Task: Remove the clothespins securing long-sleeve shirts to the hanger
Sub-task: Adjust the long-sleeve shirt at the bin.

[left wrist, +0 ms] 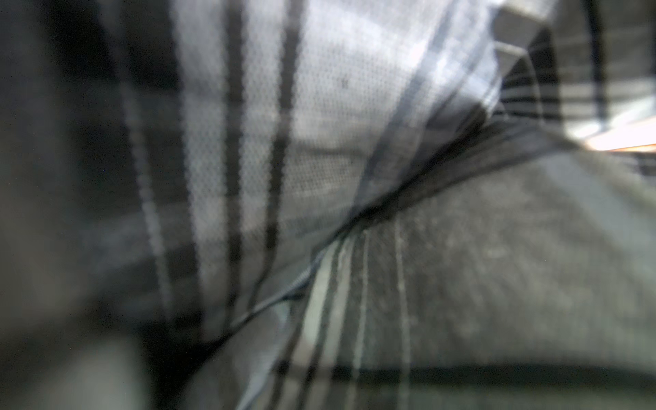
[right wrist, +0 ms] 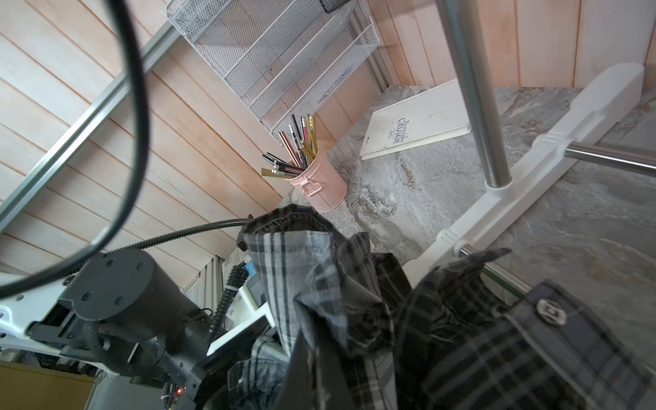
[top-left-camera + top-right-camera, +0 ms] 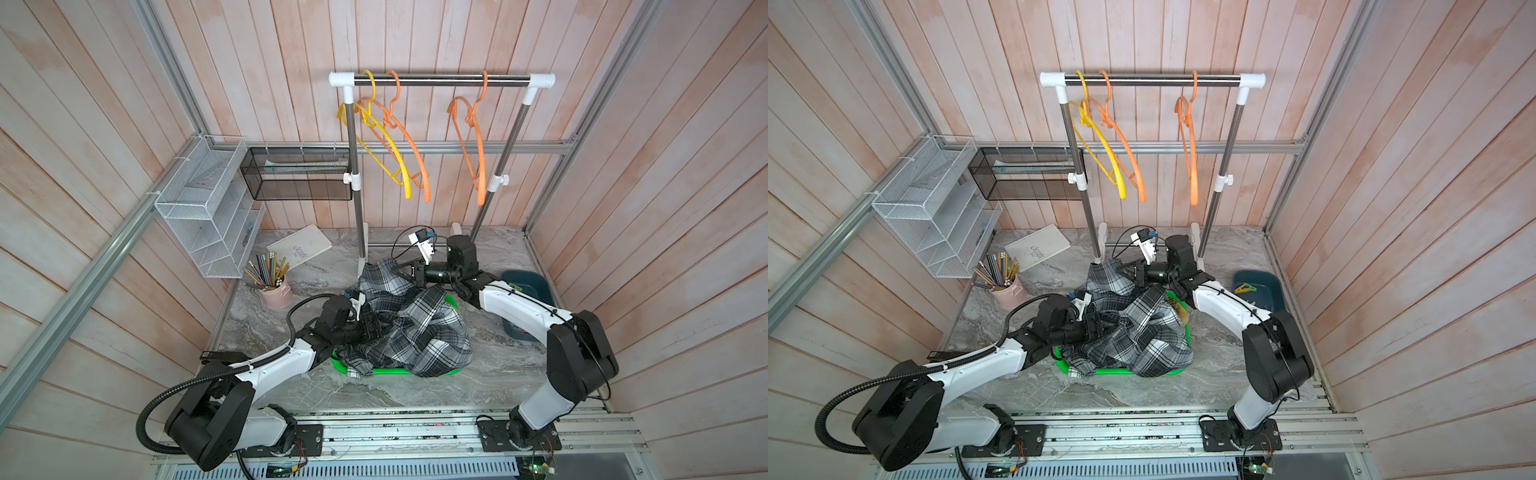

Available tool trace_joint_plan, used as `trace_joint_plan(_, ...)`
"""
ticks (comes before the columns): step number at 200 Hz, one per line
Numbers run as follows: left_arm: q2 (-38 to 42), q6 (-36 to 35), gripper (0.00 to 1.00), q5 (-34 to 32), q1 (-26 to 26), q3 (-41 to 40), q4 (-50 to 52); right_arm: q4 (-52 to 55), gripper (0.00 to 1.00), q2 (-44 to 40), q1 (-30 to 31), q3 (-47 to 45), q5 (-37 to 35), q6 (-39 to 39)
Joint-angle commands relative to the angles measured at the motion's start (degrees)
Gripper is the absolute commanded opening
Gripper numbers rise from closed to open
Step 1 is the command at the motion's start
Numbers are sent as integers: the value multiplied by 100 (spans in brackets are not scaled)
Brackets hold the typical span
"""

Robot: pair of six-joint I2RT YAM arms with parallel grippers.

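Note:
Grey-black-white plaid long-sleeve shirts lie heaped over a green basket; a bit of yellow cloth peeks out beneath them. My left gripper is pushed into the heap's left side, open, its fingers under cloth. In the left wrist view, plaid fabric fills the picture. My right gripper sits at the heap's far edge, shut on a fold of the grey plaid shirt. One yellow hanger and two orange hangers hang bare. Clothespins lie in a blue bin.
The rack's posts and white feet stand just behind the heap. A pink pencil cup and a white book are at the back left. A white mesh organiser and a black mesh shelf hang on the walls.

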State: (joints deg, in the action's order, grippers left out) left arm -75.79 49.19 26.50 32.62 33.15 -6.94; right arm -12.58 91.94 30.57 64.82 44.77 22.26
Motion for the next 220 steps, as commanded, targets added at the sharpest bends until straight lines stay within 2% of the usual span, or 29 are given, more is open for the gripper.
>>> trace_joint_plan(1,-138,71,85,-161,-43,101,25,572,0,-242,193,-443,-616,-209)
trace_joint_plan(29,-15,171,86,-188,-87,104,-112,349,0,-311,411,-1070,-1324,105)
trace_joint_plan(64,501,154,87,-428,-151,189,-117,-216,0,28,477,-1657,-2020,568)
trace_joint_plan(105,1120,12,91,-767,-220,434,35,37,0,678,494,-1495,-2647,569)
trace_joint_plan(148,1737,37,94,-1070,-290,526,40,280,0,947,500,-1492,-3203,580)
trace_joint_plan(181,2033,-42,94,-1215,-442,717,261,294,0,1041,494,-1455,-3213,596)
trace_joint_plan(220,2376,-404,95,-1954,-903,876,1414,505,41,412,482,-1204,-3194,368)
